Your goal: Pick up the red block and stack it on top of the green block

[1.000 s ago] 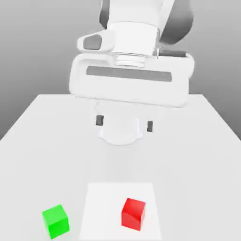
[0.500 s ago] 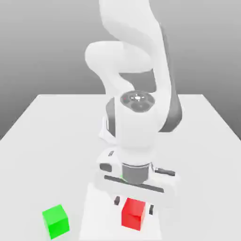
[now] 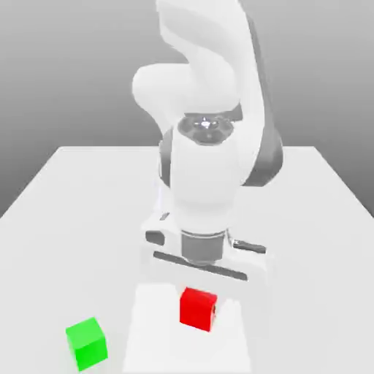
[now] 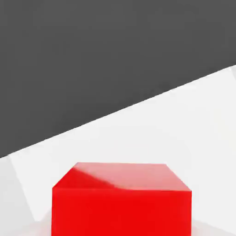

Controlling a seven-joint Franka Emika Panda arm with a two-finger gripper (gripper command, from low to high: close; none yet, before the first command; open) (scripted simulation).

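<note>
- Can see the gripper (image 3: 198,311) clenched on the red block (image 3: 196,310), with a small dark bit of one finger (image 3: 214,310) pressed against the side face toward the exterior view's right.
- Find the red block under the hand, over the pale square patch (image 3: 186,350) in the exterior view; cannot tell from these views how much space lies beneath.
- Notice flat, matte red faces, sharp straight edges and a slight tilt in the exterior view.
- In the hand view, meet a plain saturated red face beside a paler pinkish one, crossed by a soft, blurry-edged band of darker red.
- Spot the green block (image 3: 86,344) on the table (image 3: 307,292), well apart from the red block, toward the exterior view's left; solid, matte, bright green, with crisp corners and faces in differing shades.
- Take in a smooth, light grey tabletop, with the square patch plain and a touch whiter.
- Above the blocks, see the arm (image 3: 204,175) in rounded, glossy white shells with dark grey joints, ending in a broad white hand housing with a long, dark slot.
- In the hand view, see a flat, dark grey expanse meeting white along a straight slanting edge.
</note>
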